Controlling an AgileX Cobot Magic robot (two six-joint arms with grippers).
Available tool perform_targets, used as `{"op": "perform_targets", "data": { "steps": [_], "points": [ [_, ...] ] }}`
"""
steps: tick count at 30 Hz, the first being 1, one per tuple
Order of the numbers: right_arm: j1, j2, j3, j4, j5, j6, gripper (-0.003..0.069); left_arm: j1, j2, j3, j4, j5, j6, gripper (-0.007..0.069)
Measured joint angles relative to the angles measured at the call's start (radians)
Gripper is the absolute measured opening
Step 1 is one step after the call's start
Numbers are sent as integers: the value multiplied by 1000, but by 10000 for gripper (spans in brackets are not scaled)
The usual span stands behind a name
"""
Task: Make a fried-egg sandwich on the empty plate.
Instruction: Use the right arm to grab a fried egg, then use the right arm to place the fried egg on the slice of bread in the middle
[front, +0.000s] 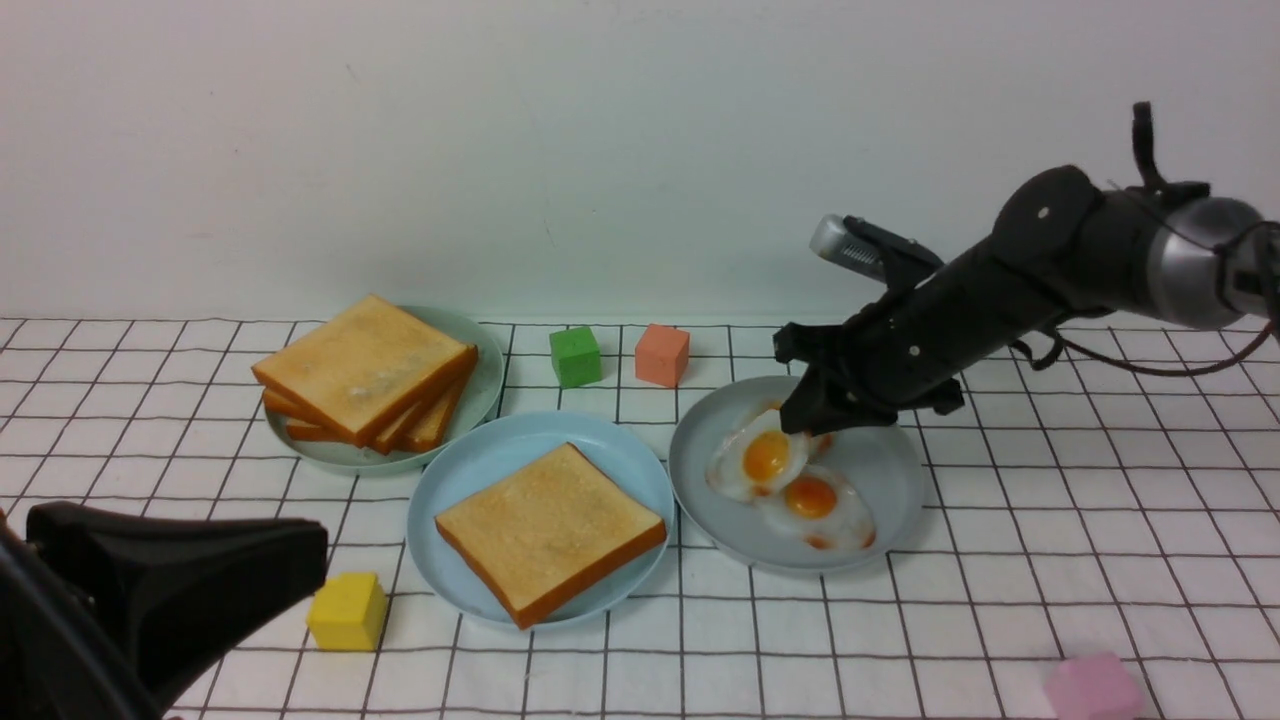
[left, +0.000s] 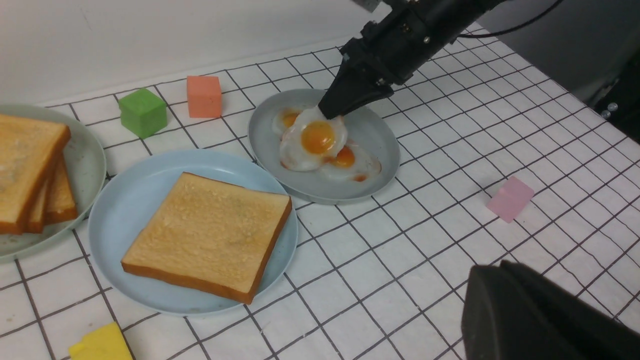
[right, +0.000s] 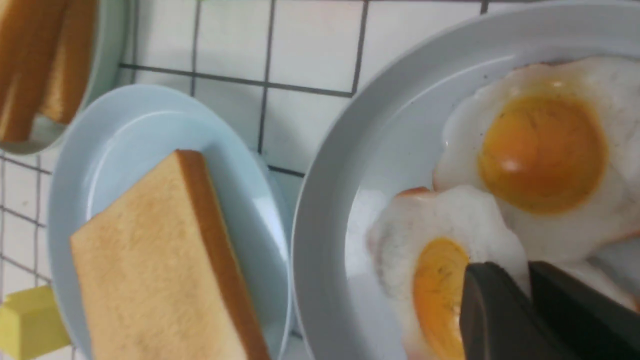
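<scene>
One toast slice (front: 550, 530) lies flat on the sky-blue plate (front: 470, 470) at the centre front. To its right, a grey plate (front: 890, 470) holds overlapping fried eggs. My right gripper (front: 800, 425) reaches down to the plate's back edge and is shut on the white rim of the top fried egg (front: 765, 457). In the right wrist view the white sits pinched between the fingertips (right: 487, 280), beside the yolk (right: 440, 290). A second egg (front: 812, 497) lies partly under it. My left gripper (front: 315, 555) hovers high at the front left, shut and empty, apart from everything.
A pale green plate (front: 485, 395) at the back left carries a stack of toast (front: 365, 370). A green cube (front: 575, 356) and an orange cube (front: 662, 354) stand behind the plates. A yellow cube (front: 347, 611) sits front left, a pink cube (front: 1092, 688) front right.
</scene>
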Motion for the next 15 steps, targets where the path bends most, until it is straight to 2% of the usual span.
{"op": "perform_targets", "data": {
  "steps": [7, 10, 11, 13, 14, 15],
  "points": [
    [4, -136, 0, 48, 116, -12, 81, 0, 0, 0, 81, 0, -55, -13],
    [62, -181, 0, 175, 149, -66, 81, 0, 0, 0, 186, 0, -168, -13],
    [66, -181, 0, 183, 148, -68, 80, 0, 0, 0, 197, 0, -183, -13],
    [126, -165, 0, 265, 144, -96, 80, 0, 0, 0, 296, 0, -291, -13],
    [135, -160, 0, 282, 143, -98, 80, 0, 0, 0, 310, 0, -299, -13],
    [163, -134, 0, 320, 127, -105, 80, 0, 0, 0, 361, 0, -365, -13]
  ]
}}
